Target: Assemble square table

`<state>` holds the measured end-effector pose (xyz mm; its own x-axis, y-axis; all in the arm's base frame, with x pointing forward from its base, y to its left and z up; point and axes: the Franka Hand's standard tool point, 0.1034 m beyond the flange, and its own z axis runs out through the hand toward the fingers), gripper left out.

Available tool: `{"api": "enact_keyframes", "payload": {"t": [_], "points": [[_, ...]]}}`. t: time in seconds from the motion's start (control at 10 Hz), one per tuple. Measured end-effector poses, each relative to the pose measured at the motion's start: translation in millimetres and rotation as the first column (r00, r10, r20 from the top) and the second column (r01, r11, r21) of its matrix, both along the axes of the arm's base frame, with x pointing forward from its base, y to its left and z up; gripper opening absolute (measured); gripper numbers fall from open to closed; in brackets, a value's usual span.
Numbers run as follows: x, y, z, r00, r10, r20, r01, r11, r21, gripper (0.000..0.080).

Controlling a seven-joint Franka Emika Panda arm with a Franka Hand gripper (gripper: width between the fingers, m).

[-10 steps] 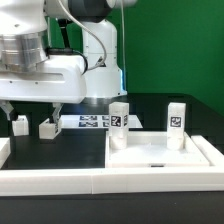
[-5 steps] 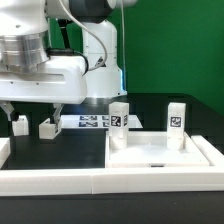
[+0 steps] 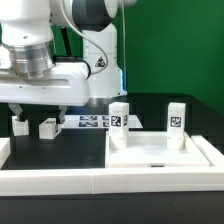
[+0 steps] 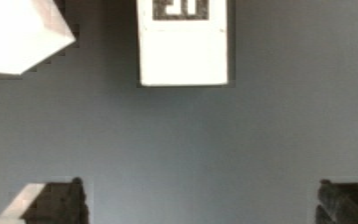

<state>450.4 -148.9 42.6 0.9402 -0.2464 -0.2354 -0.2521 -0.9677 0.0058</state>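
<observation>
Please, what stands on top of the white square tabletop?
A white leg and a second leg stand upright near the rear corners of the tabletop. Their bases cover what is underneath, so how deep they sit cannot be seen.

Exterior camera sits low and close, facing the arm point(image 3: 97, 45) across the tabletop point(image 3: 78, 150); wrist camera stares straight down past its fingers point(image 4: 51, 203) at two loose legs point(image 4: 185, 50) both views share.

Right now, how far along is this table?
Two small white tagged legs already stand upright on the white square plastic slab. The open claw hovers empty near two more legs lying on the black table. Those two remain to fit.
</observation>
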Motion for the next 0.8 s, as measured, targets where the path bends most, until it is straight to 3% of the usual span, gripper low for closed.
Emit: {"api": "enact_keyframes", "payload": {"t": [0.3,0.8], "points": [[-1.3,1.4,-1.2,1.000,0.001,-0.028,-0.001,1.000,0.014,0.0649],[-23.3,13.0,-7.4,0.945,0.013,-0.328,0.038,0.989,0.146,0.0649]]}}
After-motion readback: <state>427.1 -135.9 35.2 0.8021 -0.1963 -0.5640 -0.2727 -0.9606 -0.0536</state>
